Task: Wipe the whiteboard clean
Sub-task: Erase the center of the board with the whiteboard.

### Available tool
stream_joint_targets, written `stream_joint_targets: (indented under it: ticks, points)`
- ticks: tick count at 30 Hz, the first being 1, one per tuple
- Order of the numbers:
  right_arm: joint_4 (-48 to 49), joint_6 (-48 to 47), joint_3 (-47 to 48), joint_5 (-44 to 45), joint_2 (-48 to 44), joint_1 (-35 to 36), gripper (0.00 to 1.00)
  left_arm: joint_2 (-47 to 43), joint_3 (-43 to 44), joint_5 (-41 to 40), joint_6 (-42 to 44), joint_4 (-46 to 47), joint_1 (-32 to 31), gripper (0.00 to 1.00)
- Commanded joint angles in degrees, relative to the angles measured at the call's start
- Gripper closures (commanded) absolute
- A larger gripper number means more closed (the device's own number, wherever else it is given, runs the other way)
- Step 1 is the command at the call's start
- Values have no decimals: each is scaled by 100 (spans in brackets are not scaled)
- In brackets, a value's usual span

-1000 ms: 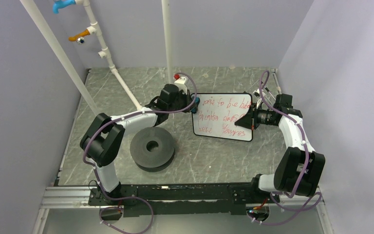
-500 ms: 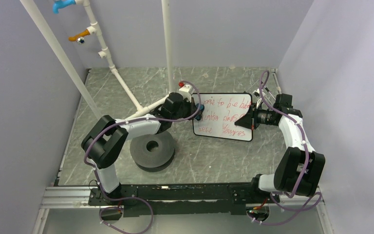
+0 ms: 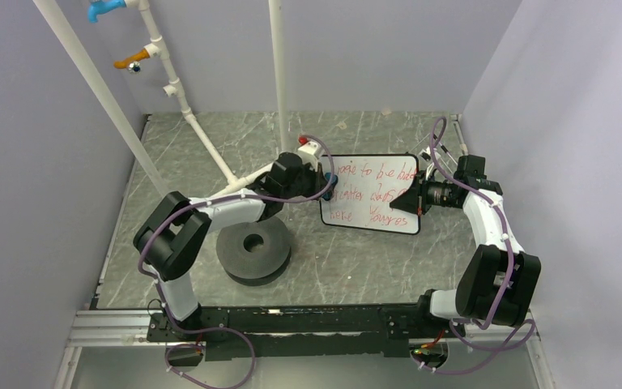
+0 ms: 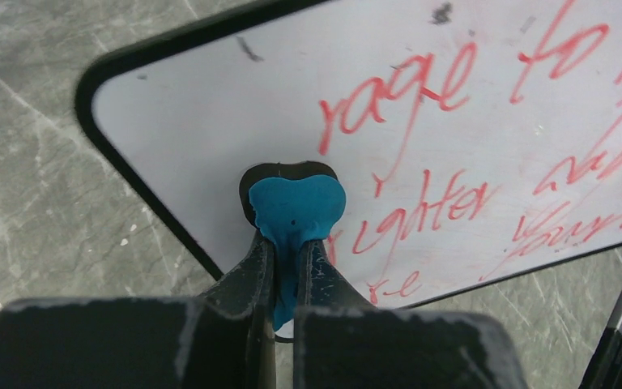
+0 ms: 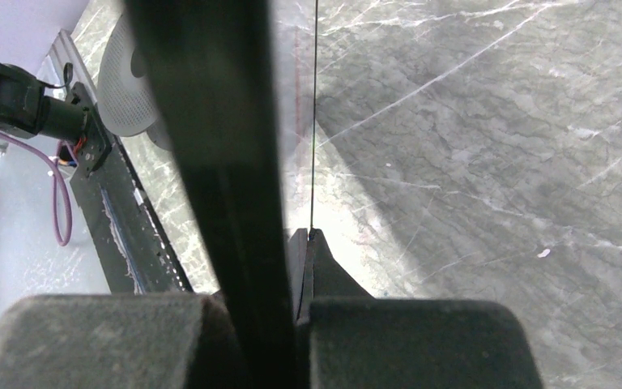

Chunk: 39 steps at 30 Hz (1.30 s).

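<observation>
The whiteboard, covered in red handwriting, is held up above the grey marbled surface between the two arms, to the right of the black disc. The left pincer is closed tight on a small blue eraser set against the board near its left edge. The right pincer is clamped on the board's right edge.

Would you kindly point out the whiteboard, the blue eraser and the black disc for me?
whiteboard [image 4: 202, 121], left wrist view, blank white area near its corner.
blue eraser [image 4: 296, 207], left wrist view, middle of its blue face.
black disc [image 3: 279, 241], top external view, top face beside the hole.
</observation>
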Motion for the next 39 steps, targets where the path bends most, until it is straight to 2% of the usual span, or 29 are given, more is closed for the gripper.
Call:
stream_joint_targets:
  ticks: [1,6,13,16,20,25,29,39]
  points:
    - [-375,-567,81,-323,-16,260,100,35,-43,355,355,351,-323,100]
    - [-378,-567,76,-310,-11,266,100,26,186,528,385,451,-324,100]
    - [-382,-575,86,-311,-25,262,100,-39,772,-87,-93,92,10,100]
    - [-401,-592,89,-314,-22,262,100,-33,823,-116,-155,-3,179,100]
    - [-427,-618,104,-329,-26,273,100,8,815,72,8,-175,209,100]
    - [-440,-634,100,-336,-25,274,100,-45,274,406,183,-102,129,100]
    - [-460,-667,107,-363,4,295,100,-82,94,295,422,-369,-68,100]
    - [-501,-707,111,-354,20,325,100,-5,1004,-354,823,-915,-226,100]
